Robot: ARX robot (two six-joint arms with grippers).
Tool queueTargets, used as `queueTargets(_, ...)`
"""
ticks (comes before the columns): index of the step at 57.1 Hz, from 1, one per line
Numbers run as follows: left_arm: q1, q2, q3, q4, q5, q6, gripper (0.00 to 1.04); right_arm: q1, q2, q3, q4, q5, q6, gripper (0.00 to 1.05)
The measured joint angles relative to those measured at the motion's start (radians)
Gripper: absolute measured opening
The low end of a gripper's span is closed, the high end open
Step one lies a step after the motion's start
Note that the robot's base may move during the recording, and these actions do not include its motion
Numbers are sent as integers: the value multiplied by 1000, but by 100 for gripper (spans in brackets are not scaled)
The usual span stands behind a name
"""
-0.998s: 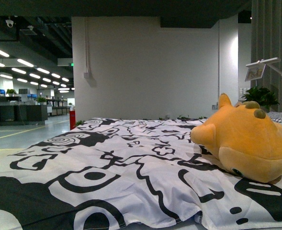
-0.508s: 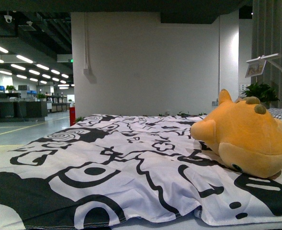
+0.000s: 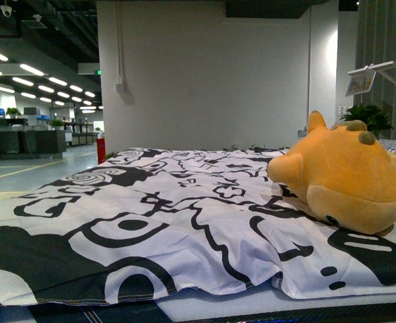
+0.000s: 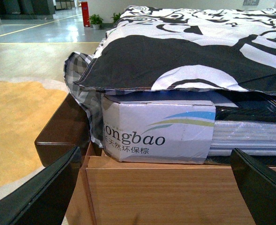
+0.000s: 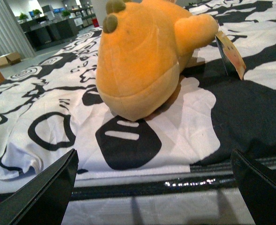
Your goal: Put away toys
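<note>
Black-and-white quilt (image 3: 184, 222) covers the bed (image 4: 128, 187); we record the orange plush toy (image 3: 349, 182) at 3 o'clock. Left tool (image 4: 155, 152) and right tool (image 5: 152, 157) both stand apart, empty.

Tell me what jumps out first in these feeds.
An orange plush toy lies on the black-and-white patterned bedspread, at the right of the front view; the right wrist camera faces it closely, a paper tag beside it. The left wrist camera shows the bed's corner, a printed mattress label under the bedspread's edge.
</note>
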Motion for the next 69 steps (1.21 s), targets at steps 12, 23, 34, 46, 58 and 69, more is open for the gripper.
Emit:
queueTargets(12, 0, 0, 0, 0, 0, 0, 99, 77, 115, 71, 64, 50, -1, 98)
queueTargets(23, 0, 0, 0, 0, 0, 0, 99, 121, 197, 137, 86, 100, -5, 98)
queueTargets(34, 0, 0, 0, 0, 0, 0, 99, 165, 254, 204, 106, 152, -29, 98)
queueTargets(46, 0, 0, 0, 0, 0, 0, 99, 183, 312, 253, 137, 195, -60, 98)
queueTargets(58, 0, 0, 0, 0, 0, 0, 99, 221, 361, 293, 177, 237, -103, 98)
queueTargets(69, 0, 0, 0, 0, 0, 0, 99, 257, 415, 341, 198, 276, -131, 98)
